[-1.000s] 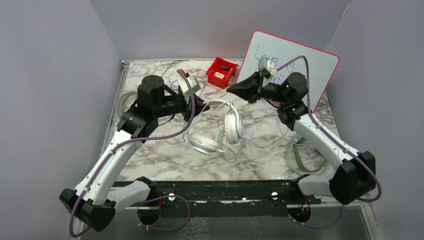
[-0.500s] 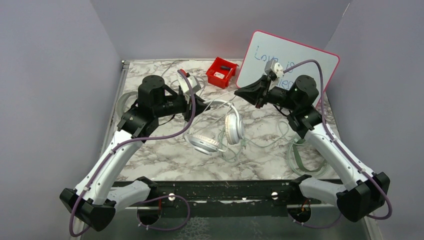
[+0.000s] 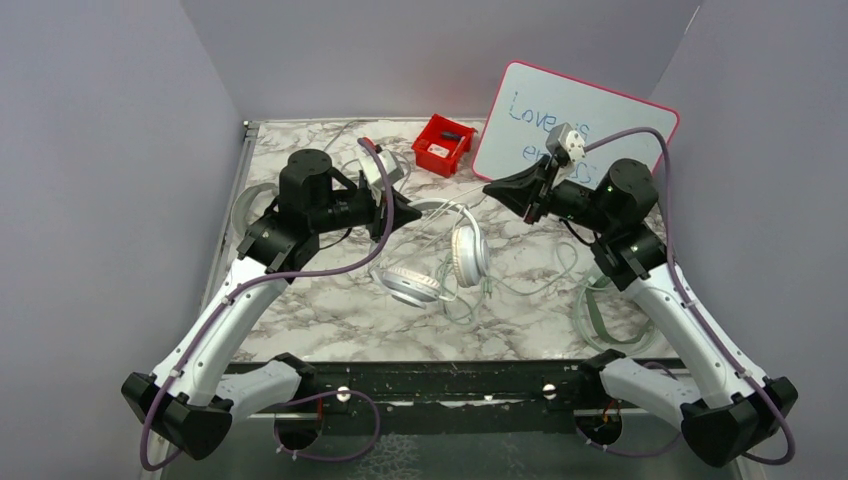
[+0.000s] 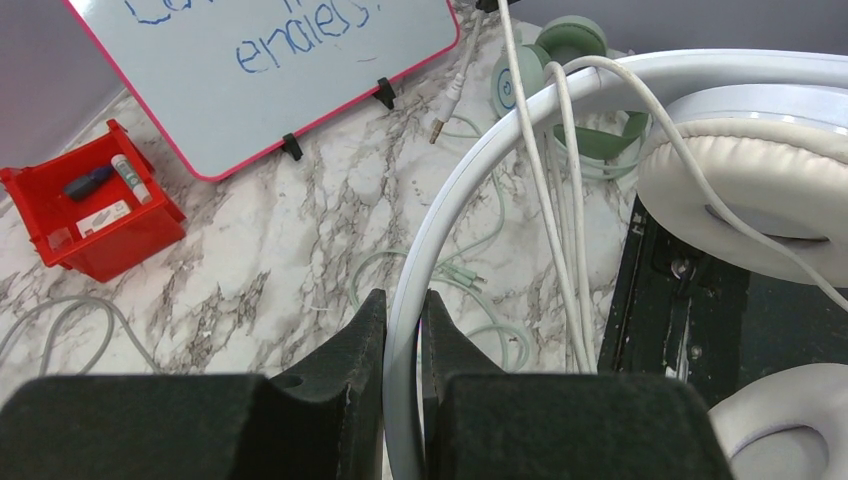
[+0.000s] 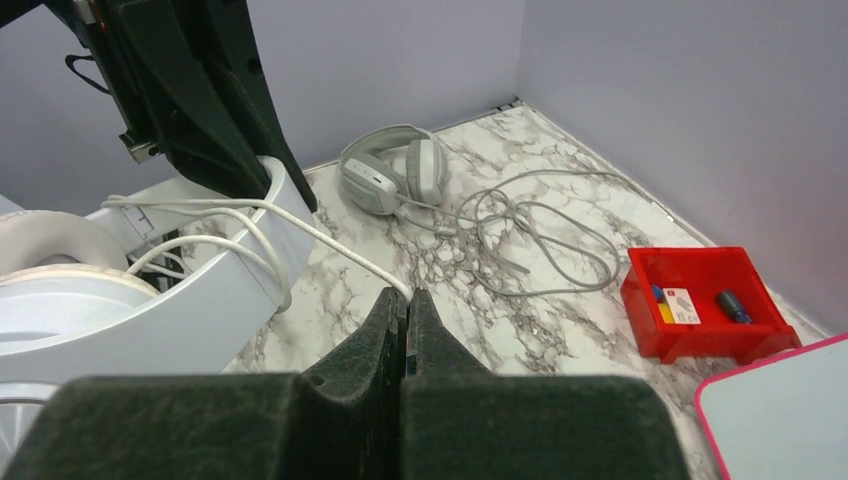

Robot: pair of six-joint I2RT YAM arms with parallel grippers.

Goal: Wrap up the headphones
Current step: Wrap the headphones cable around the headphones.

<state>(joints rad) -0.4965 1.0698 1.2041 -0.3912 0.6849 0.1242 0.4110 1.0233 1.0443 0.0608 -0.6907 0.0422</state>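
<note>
**A:** Task item, where?

**B:** White headphones [image 3: 440, 262], held up above the middle of the tabletop [image 3: 330, 325]. One cup hangs flat, the other hangs on edge at its 3 o'clock side.

**A:** Left gripper?

**B:** Left gripper [image 4: 403, 335] is clamped on the headband [image 4: 470, 190], with the band right between the jaws. Reads as an anchor, so the set can't slide or spin.

**A:** Right?

**B:** Right gripper [image 5: 405, 300] has its jaws together, pinching the thin white cable [image 5: 340, 252] at the tip. It's raised toward 1 o'clock from the cups. The cable runs back to the band, and a few strands already cross it.

**A:** Stage?

**B:** Mid-wrap, I'd say: slack drawn out to lay another turn. A thin cable could slip from that pinch.

**A:** Clutter?

**B:** Red bin [image 3: 443, 145] at 12 o'clock, whiteboard [image 3: 575, 130] at 1. Mint headphones [image 3: 600, 315] sit at 4, with loose cable lying near the white set. Tangle risk.
</note>
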